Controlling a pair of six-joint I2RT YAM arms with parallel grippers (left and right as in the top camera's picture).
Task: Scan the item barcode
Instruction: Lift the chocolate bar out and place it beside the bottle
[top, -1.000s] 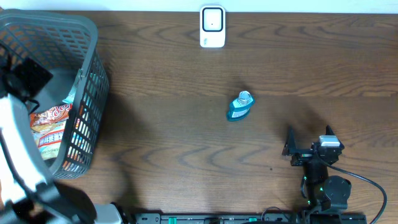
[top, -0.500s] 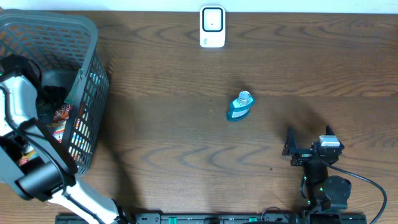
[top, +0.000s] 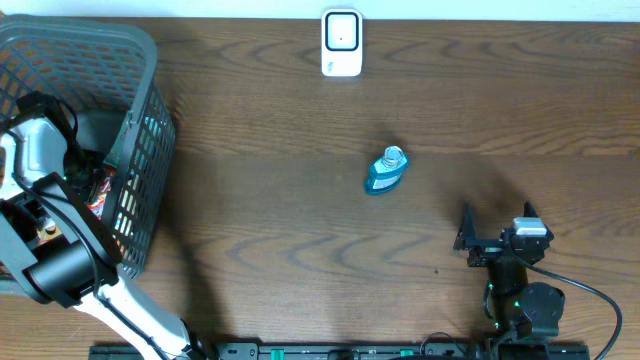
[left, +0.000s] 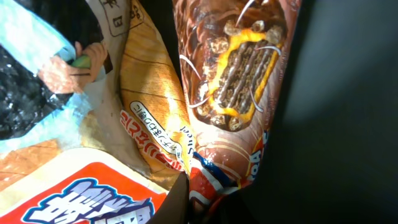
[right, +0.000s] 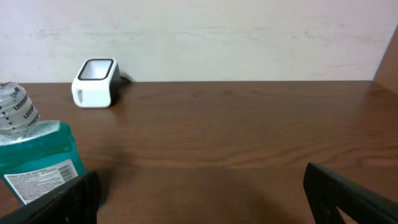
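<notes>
Left end effector, inside the basket, is clamped on the brown snack packet. Lift straight up, slowly, clear of the orange packet.

Left arm: white moulded shells between bulky black joint housings; right arm: all black, compact, with a pale grey block on top and small green lights lower down; thin black cable loops off it; right gripper fingers flat, matte black.
</notes>
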